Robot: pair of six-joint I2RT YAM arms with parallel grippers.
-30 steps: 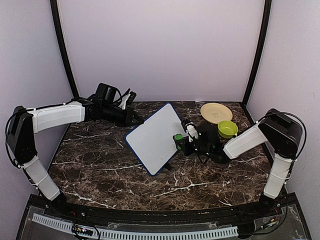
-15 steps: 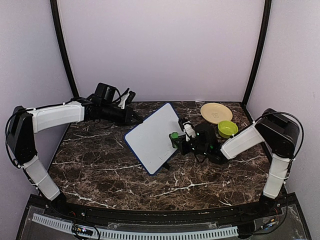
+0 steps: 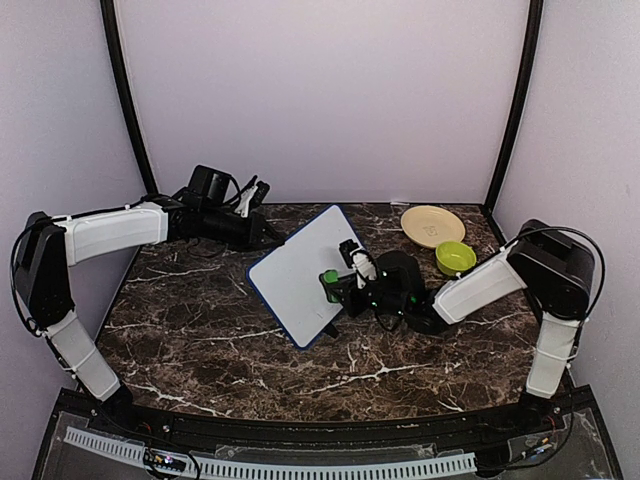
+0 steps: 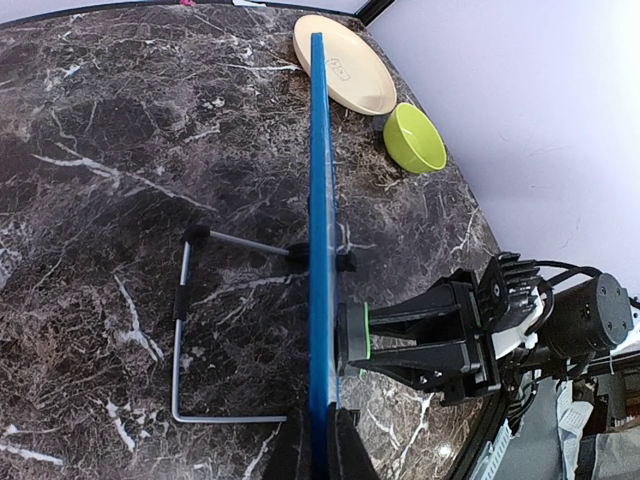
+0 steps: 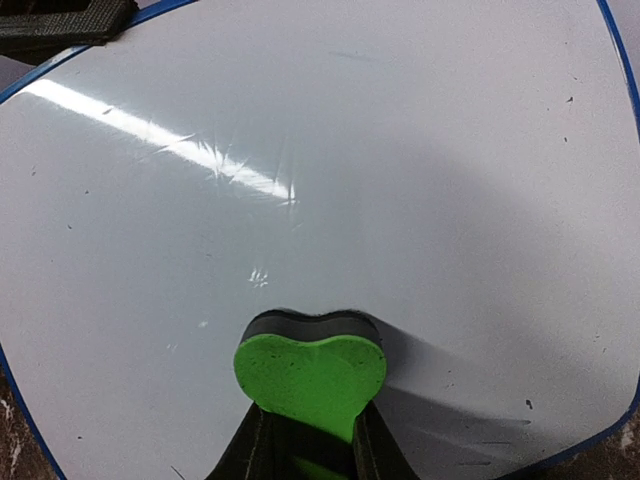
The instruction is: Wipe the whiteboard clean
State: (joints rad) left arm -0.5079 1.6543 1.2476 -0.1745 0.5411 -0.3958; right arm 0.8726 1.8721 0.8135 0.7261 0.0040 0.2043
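Observation:
The whiteboard [image 3: 300, 272] stands tilted on a wire stand in the middle of the table, white with a blue rim. Its face looks plain white in the right wrist view [image 5: 330, 160], with a few tiny specks. My left gripper [image 3: 268, 238] is shut on the board's upper left edge; the left wrist view shows the blue edge [image 4: 318, 200] between its fingers. My right gripper [image 3: 340, 282] is shut on the green eraser [image 3: 329, 279], whose dark felt side presses against the board face [image 5: 310, 370].
A cream plate [image 3: 432, 225] and a lime-green bowl [image 3: 455, 258] sit at the back right. The board's wire stand [image 4: 200, 330] rests on the dark marble table [image 3: 200, 330] behind the board. Walls close in on three sides.
My right gripper has slid the eraser leftward across the board face, from its right edge toward the middle. The left arm and board have stayed put.

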